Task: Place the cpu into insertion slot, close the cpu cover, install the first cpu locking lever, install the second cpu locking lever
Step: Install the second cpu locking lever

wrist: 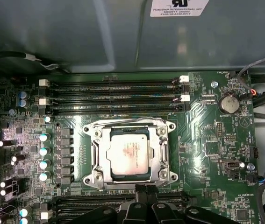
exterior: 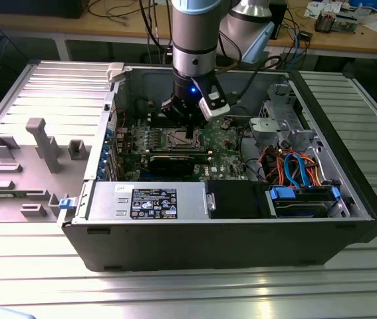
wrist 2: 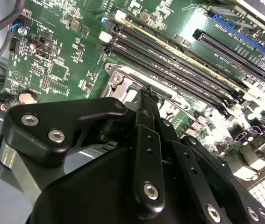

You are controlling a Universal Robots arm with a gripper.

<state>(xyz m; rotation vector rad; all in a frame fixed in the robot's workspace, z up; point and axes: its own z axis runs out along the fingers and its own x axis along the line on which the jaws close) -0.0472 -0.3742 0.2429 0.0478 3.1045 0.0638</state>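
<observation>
You are looking at an arm (exterior: pixel 194 33) built as a thick silver-grey cylinder with a pale blue cap at its upper end and a dark band lower down. Below that band a small blue light (exterior: pixel 193 89) glows on the black wrist section. A white boxy camera module (exterior: pixel 214 106) with a dark face sits on the side of the wrist. In the second wrist view the gripper (wrist 2: pixel 146 91) is matte black, made of flat linked bars with rounded ends, fastened by silver hex-socket screws (wrist 2: pixel 56 136). A bare metal bracket (wrist 2: pixel 6 161) shows beneath the black housing.
</observation>
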